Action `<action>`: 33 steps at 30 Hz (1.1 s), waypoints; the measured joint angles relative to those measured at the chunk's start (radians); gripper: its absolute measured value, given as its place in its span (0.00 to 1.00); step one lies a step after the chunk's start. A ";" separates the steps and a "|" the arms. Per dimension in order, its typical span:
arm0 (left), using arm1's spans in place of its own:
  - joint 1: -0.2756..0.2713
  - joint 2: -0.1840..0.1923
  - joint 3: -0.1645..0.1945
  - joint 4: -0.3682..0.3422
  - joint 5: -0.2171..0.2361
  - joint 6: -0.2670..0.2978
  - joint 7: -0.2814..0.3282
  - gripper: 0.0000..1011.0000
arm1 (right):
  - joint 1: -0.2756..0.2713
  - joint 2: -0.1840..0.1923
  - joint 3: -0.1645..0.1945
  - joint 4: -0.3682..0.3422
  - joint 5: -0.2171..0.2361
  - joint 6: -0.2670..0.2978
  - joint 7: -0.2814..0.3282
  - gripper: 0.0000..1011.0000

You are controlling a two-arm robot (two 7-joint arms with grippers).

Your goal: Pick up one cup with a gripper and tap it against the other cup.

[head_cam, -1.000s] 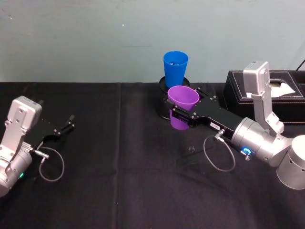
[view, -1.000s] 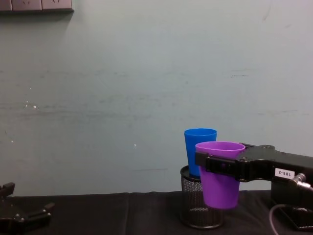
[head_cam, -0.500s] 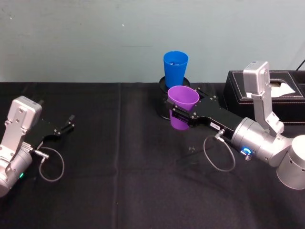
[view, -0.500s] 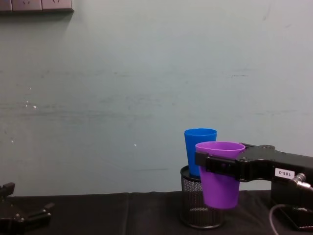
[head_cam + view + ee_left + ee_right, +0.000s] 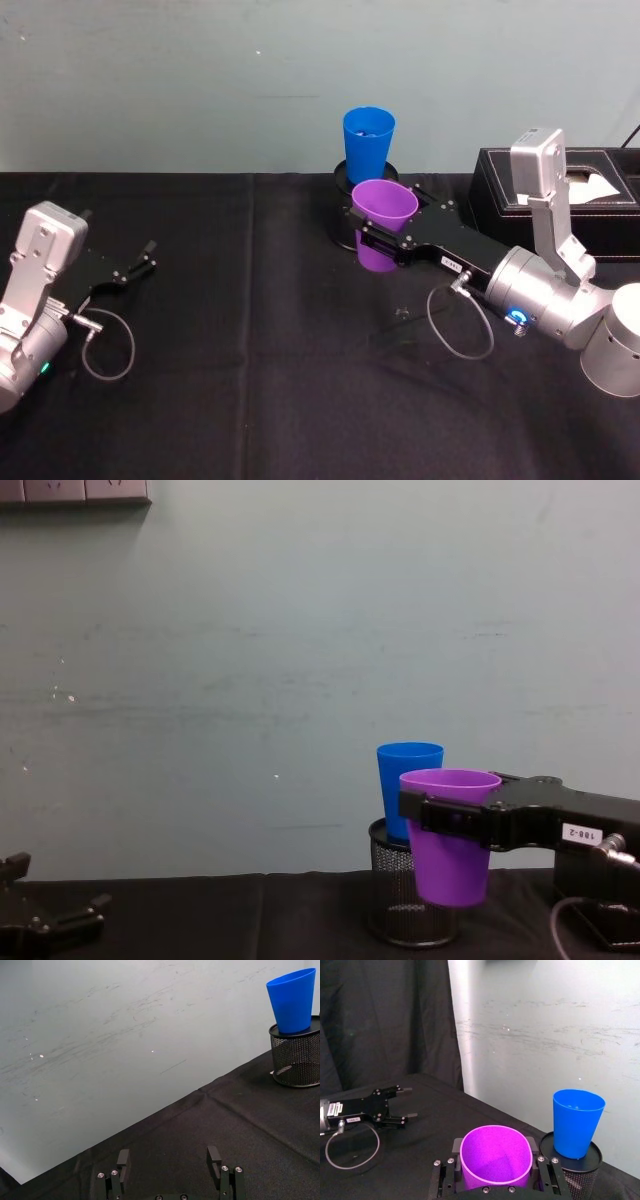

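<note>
Nothing visible has moved over the last second: the arms and both cups sit where they did in the earlier head and chest views, so the right arm seems to be pausing just short of the tap.

Right of centre in the head view, the long black right gripper with a small white label (image 5: 383,214) is clamped on the purple tapered plastic tumbler (image 5: 376,258). Its fingers close on opposite sides of the wall just under the rim. The tumbler is upright, mouth up, and hangs clear of the black cloth-covered table (image 5: 250,380).

That height looks deliberate. The bright blue tapered plastic tumbler (image 5: 368,140) stands upright on top of the black wire-mesh pen holder (image 5: 393,905), just above the purple one in the head view. A cup left on the cloth would meet only mesh. In the chest view the purple rim is level with the upper half of the blue wall.

The right wrist view shows a gap between the two cups, so I judge them near but apart. A short push toward the back wall should bring them together. It should be gentle, since the blue tumbler only rests on its perch.

At the lower left of the head view, the small black left gripper (image 5: 145,258) is parked low over the cloth, fingers spread and empty.
</note>
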 joint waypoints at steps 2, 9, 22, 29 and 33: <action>0.000 0.000 0.000 0.000 0.000 0.000 0.000 0.99 | 0.000 0.000 0.000 0.000 0.000 0.000 0.000 0.73; 0.000 0.000 0.000 0.000 0.000 0.000 0.000 0.99 | 0.000 0.000 0.000 0.000 0.000 0.000 0.000 0.73; 0.000 0.000 0.000 0.000 0.000 0.000 0.000 0.99 | 0.000 0.000 0.000 0.000 0.000 0.000 0.000 0.73; 0.000 0.000 0.000 0.000 0.000 0.000 0.000 0.99 | 0.000 0.000 0.000 0.000 0.000 0.000 0.000 0.73; 0.000 0.000 0.000 0.000 0.000 0.000 0.000 0.99 | 0.000 0.000 0.000 0.000 0.000 0.000 0.000 0.73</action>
